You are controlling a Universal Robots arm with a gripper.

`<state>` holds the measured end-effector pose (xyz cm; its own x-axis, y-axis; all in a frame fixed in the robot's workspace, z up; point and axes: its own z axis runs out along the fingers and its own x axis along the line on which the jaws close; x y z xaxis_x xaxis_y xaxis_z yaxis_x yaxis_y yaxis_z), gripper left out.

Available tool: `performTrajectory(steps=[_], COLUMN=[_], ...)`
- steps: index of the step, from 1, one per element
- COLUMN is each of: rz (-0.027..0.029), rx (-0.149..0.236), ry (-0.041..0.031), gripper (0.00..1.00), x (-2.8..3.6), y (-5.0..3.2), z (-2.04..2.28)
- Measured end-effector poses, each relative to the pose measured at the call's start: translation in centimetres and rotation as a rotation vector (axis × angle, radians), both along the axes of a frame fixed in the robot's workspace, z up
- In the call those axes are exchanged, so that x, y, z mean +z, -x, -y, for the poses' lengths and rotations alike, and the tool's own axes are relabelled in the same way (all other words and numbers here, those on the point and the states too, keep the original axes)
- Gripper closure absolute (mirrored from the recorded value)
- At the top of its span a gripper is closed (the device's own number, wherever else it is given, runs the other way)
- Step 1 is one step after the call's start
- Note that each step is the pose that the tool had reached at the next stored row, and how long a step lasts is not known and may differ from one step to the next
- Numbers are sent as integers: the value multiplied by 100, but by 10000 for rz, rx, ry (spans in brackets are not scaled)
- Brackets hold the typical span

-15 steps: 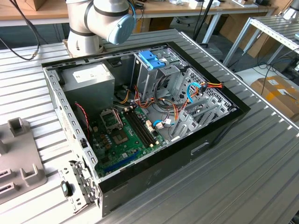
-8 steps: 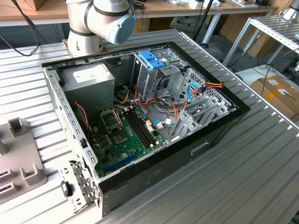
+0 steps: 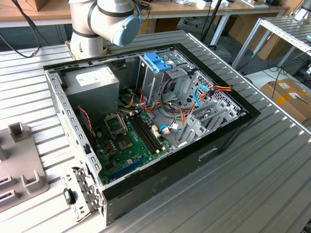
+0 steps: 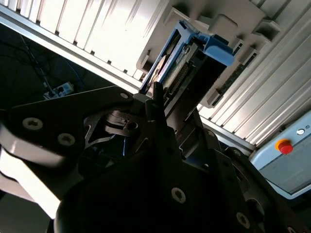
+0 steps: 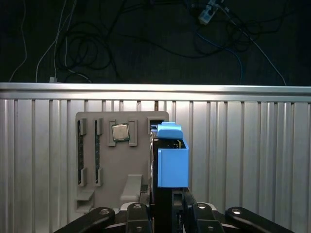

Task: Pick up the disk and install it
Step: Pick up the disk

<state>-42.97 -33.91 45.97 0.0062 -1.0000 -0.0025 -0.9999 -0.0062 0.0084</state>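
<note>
First wrist view | fingers (image 5: pixel 161 208) are pinching the disk (image 5: pixel 172 167) narrowly across its flat faces; it is held in the air above the grey tray (image 5: pixel 107 167) | likely stiff, weighty, shock-sensitive; metal sides are gripping best, not the rails.

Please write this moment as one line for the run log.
claw: shut on disk | disk: upright in the air, above grey parts tray | computer case: open

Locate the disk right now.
In the first wrist view, the disk is held between the fingers, in the air above the grey parts tray.
</note>
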Motion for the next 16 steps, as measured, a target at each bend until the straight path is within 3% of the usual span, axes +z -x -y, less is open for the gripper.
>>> performTrajectory(steps=[8,16], rz=[-1,0], rx=[0,0], ry=[1,0], gripper=[65,65], x=[6,104], y=[0,0], z=[0,0])
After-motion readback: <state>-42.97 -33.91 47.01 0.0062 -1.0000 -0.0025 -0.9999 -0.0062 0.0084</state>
